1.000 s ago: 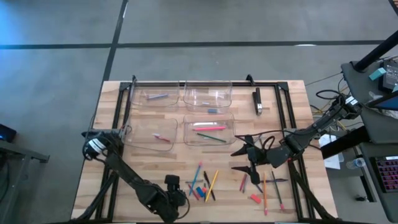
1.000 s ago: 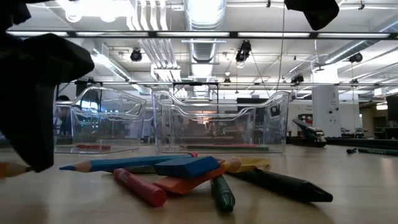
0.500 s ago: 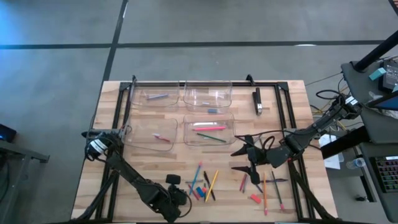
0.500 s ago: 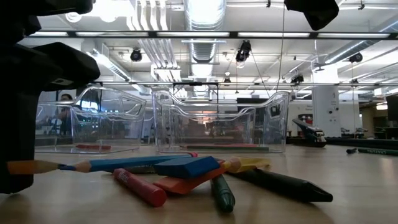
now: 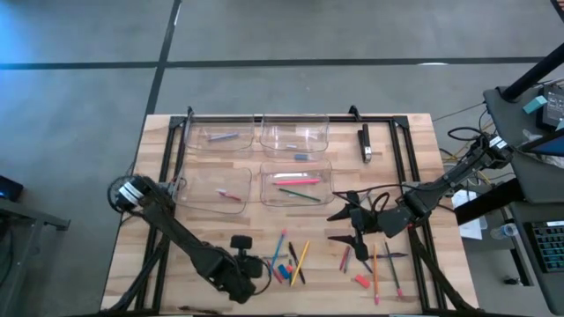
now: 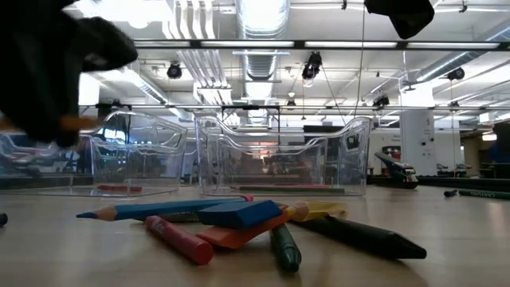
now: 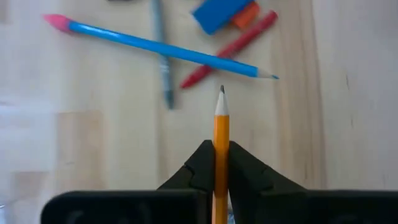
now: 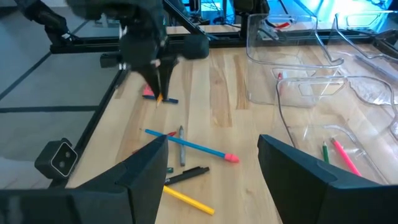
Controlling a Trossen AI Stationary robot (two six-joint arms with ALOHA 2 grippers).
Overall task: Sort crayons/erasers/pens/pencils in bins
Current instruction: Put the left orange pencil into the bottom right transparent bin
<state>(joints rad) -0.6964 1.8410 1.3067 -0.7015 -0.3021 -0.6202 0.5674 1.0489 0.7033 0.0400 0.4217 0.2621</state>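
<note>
My left gripper (image 5: pixel 249 268) hovers near the table's near edge, shut on an orange pencil (image 7: pixel 221 121). Just beyond it on the wood lies a loose heap: a blue pencil (image 7: pixel 161 46), a blue eraser (image 7: pixel 219 12) and a red crayon (image 7: pixel 231 47). Four clear bins (image 5: pixel 297 185) stand in two rows at the table's middle and far side, with a few sticks inside. My right gripper (image 5: pixel 339 226) waits open above the table's right half, over a second scatter of sticks (image 5: pixel 370 264). My left gripper pinches the orange pencil's shaft (image 7: pixel 221 144) between its two fingers (image 7: pixel 200 165), coming steeply from above. The sharpened tip (image 7: pixel 222 91) sticks out past the fingertips. The pencil is lifted clear of the table; its other end is hidden behind the gripper.
A black frame rail (image 5: pixel 291 116) runs around the far side and both sides of the table. A black-and-silver bar (image 5: pixel 365 143) lies at the far right. Bare wood shows at the near left (image 5: pixel 150 264). A yellow pencil and a black pen (image 8: pixel 186 176) lie near the heap.
My left gripper has shut on the orange pencil, which lay on the table beside the heap, and has risen with it. The pencil now hangs clear of the wood. The heap has not moved.
</note>
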